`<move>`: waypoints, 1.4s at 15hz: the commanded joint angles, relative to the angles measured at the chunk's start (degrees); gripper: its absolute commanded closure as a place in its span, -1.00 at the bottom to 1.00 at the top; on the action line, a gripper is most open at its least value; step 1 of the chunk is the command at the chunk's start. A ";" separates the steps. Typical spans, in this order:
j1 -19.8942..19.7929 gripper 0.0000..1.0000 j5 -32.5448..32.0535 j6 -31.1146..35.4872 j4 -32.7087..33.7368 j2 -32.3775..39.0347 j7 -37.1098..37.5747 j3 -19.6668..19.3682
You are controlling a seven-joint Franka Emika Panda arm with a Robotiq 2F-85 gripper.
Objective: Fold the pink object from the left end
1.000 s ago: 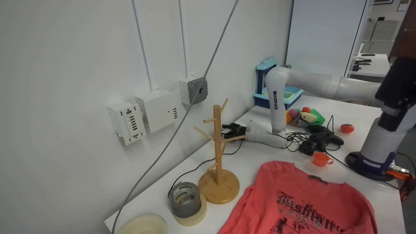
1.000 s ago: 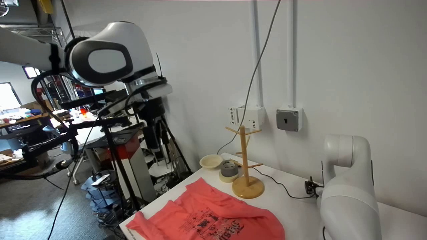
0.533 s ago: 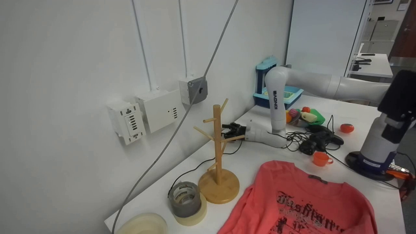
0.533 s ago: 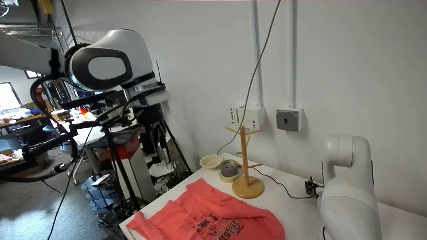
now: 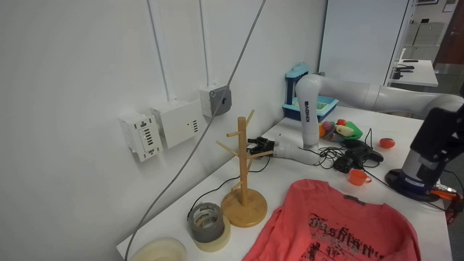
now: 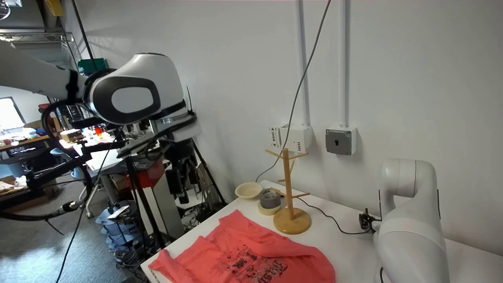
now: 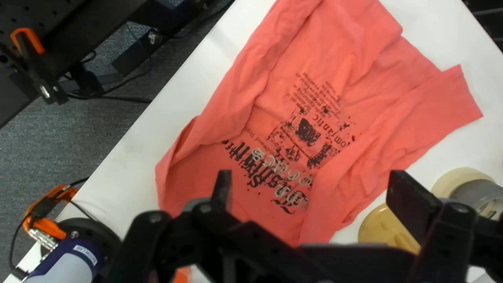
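A salmon-pink soft cloth T-shirt (image 7: 306, 114) lies face up on the white tabletop (image 7: 137, 165), its dark printed lettering turned toward the wrist view. The cloth is lightly creased; a long fold follows its left side in that view, and at the right a sleeve runs out to a straight-cut end. My black two-fingered gripper (image 7: 309, 184) is spread wide, the shirt's upper front showing beyond the gap. In an exterior view I hold it raised, well apart from the cloth.

Just beside the shirt stands an upright light-brown wooden mug tree (image 5: 243, 163) on a round base, seen in both exterior views. Next to this base, a silver-grey roll of tape (image 5: 206, 232) rests on a cream roll of tape (image 5: 214, 247), with a shallow cream bowl (image 6: 248, 191) near both. Past the shirt's neck end is an orange cup (image 5: 357, 178), near a black gamepad-like device (image 5: 357, 156); a red tomato-shaped item (image 5: 387, 143) lies farther back. A pale grey second arm (image 5: 344, 93), lettered KINOVA, bends down toward the tabletop.
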 commanded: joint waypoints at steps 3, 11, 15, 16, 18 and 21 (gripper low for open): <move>4.20 -1.00 7.91 11.08 -5.90 1.78 3.73 -0.23; 4.77 -1.00 7.76 11.05 -5.88 2.45 2.84 -0.41; 4.77 -1.00 7.76 11.05 -5.88 2.45 2.84 -0.42; 4.77 -1.00 7.76 11.05 -5.88 2.45 2.84 -0.42; 4.58 -1.00 7.34 11.86 -5.82 3.24 4.17 0.14; 4.83 -1.00 7.55 13.46 -6.29 5.10 6.07 0.96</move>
